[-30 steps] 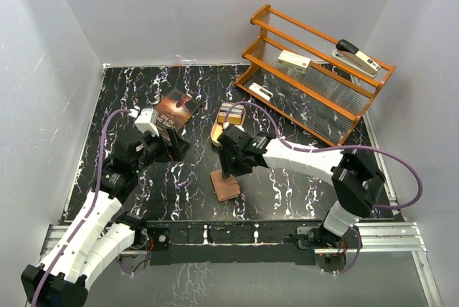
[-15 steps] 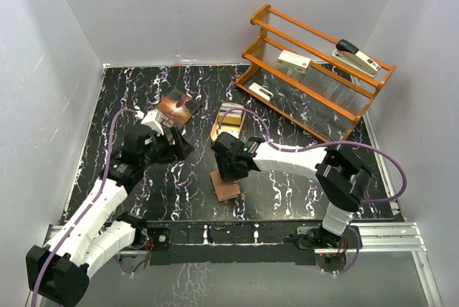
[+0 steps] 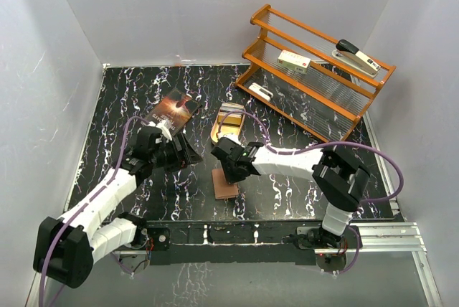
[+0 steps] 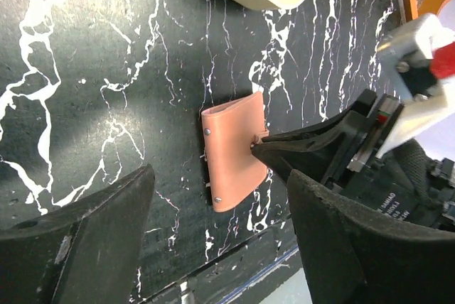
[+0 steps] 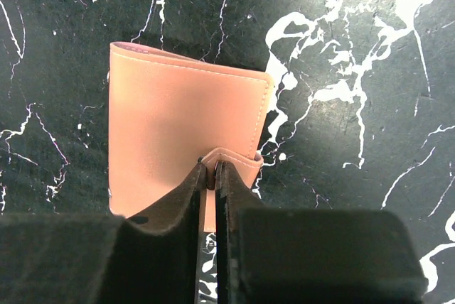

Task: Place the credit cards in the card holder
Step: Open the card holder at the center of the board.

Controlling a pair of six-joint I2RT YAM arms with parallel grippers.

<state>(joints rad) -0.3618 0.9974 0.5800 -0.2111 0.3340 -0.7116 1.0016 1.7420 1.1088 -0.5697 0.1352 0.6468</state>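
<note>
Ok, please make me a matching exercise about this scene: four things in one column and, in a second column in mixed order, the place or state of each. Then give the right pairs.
Column one
1. card holder
2. stapler
3. oval tin
4. left tool

Column two
A. on the top shelf of the orange rack
B. open, holding nothing
C. folded on the table, its tab pinched by the right tool
D. on the table, between the book and the rack

Pairs: 1-C, 2-A, 3-D, 4-B
</note>
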